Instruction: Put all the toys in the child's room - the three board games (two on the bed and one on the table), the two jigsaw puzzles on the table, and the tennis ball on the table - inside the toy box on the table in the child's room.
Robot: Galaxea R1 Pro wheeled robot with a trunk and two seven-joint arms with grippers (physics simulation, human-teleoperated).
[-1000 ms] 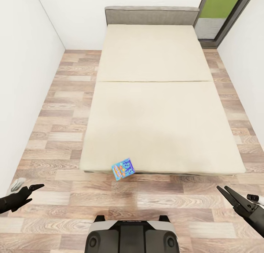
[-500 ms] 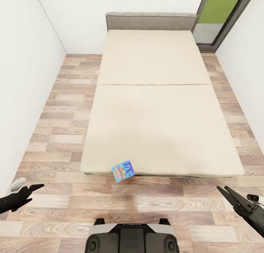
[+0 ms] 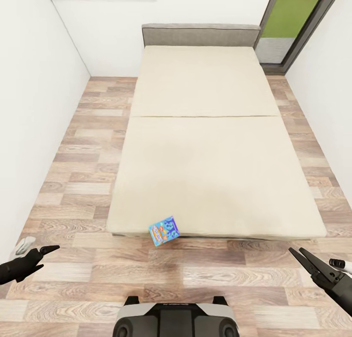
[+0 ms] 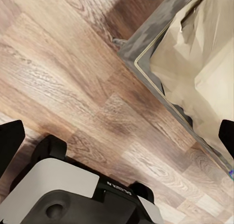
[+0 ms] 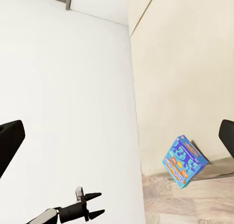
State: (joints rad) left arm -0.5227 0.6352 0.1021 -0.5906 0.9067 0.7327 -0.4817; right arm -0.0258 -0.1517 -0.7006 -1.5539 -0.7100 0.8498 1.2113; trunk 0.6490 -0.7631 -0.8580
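Here, light blue board game (image 3: 164, 231) lay tilted at bed (image 3: 205, 146) foot edge, overhanging floor (image 3: 83, 180), so reachable from front. Left gripper (image 3: 43, 255) and right gripper (image 3: 304, 257) hung low, well apart, fingers spread, nothing held, likely readied for pickup.

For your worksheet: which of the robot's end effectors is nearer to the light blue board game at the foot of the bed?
Left. The left end effector sits nearer the light blue board game; the right end effector is slightly farther off. Both are low, empty and open.
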